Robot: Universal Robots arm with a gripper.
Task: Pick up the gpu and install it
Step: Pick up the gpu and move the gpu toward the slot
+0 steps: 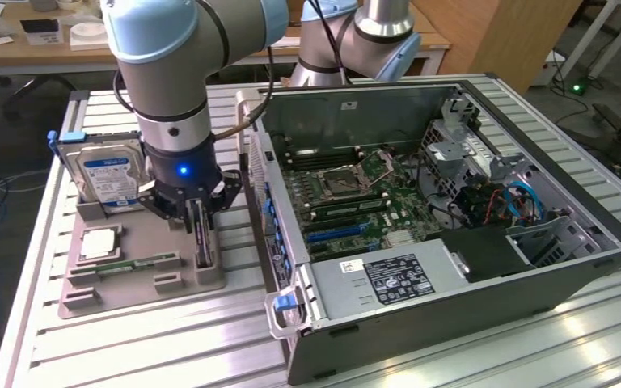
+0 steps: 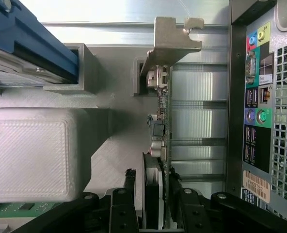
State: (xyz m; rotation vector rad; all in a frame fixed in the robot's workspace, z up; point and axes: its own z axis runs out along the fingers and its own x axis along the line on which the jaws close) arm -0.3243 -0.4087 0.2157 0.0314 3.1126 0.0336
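**Figure. Gripper at the gpu in its holding tray, with the open computer case alongside.**

The 1 arm reaches down over a grey holding tray (image 1: 181,280) on the slatted table (image 1: 159,343), at the exterior view's left of the computer case (image 1: 440,323). The gpu (image 1: 201,246) stands on edge in a slot of this tray and is not lifted out.

The gripper (image 1: 195,212) is directly above the card and straddles it, part-way along its upper edge. There is no sideways offset between tool and card. Whether the gripper is already clamped on the card or stands slightly clear of its 2 faces cannot be told.

In the wrist view the gpu (image 2: 164,121) is seen edge-on. It runs straight away from the gripper (image 2: 154,188) to its pale metal bracket (image 2: 172,41).

- **Long axis.** It lies along the tray and level with the table. It is parallel to the case's rear port panel (image 2: 260,121), which sits just beside the tray (image 2: 114,145).
- **Bracket end.** It points toward the end of the tray where the hard drive (image 1: 109,179) stands upright; the hard drive's blue carrier (image 2: 32,46) appears in the wrist view.
- **Card faces.** They are vertical, 1 toward the case and 1 toward the memory stick (image 1: 138,263).
- **Destination.** The motherboard (image 1: 343,202) and its blue expansion slots (image 1: 332,232) lie at the exterior view's right of the card, inside the case and well apart from it.

The install is judged not to have started, since the card is seated in the tray.
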